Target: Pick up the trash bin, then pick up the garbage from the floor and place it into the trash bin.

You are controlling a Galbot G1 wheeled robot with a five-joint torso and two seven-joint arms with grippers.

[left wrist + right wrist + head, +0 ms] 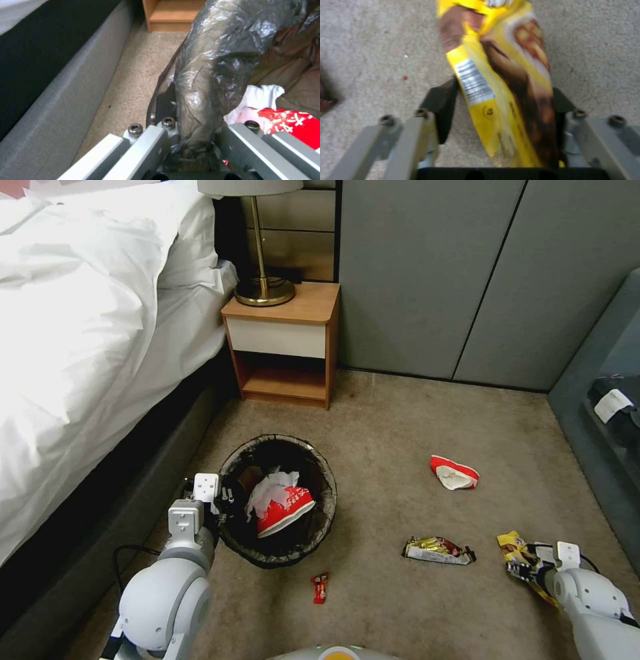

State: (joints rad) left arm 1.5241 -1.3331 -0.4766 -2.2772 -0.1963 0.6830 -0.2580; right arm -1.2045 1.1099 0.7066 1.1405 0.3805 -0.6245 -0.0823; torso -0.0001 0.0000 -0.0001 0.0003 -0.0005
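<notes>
Down on the carpet beside the bed, the left end effector [223, 499] pinches the bag-lined rim of the trash bin [320, 473], a red-and-white cup [285, 508] inside; the right end effector [527, 567] is closing on a yellow snack wrapper [506, 82].

I see beige carpet [387, 447] across the floor, grey wall panels [433, 273] at the far end, well ahead of both my grippers. A wooden nightstand [283, 343] with a brass lamp [263, 290] stands beyond my left one, the white-sheeted bed [87, 327] just outboard of it, a grey sofa [600, 400] beyond my right
</notes>
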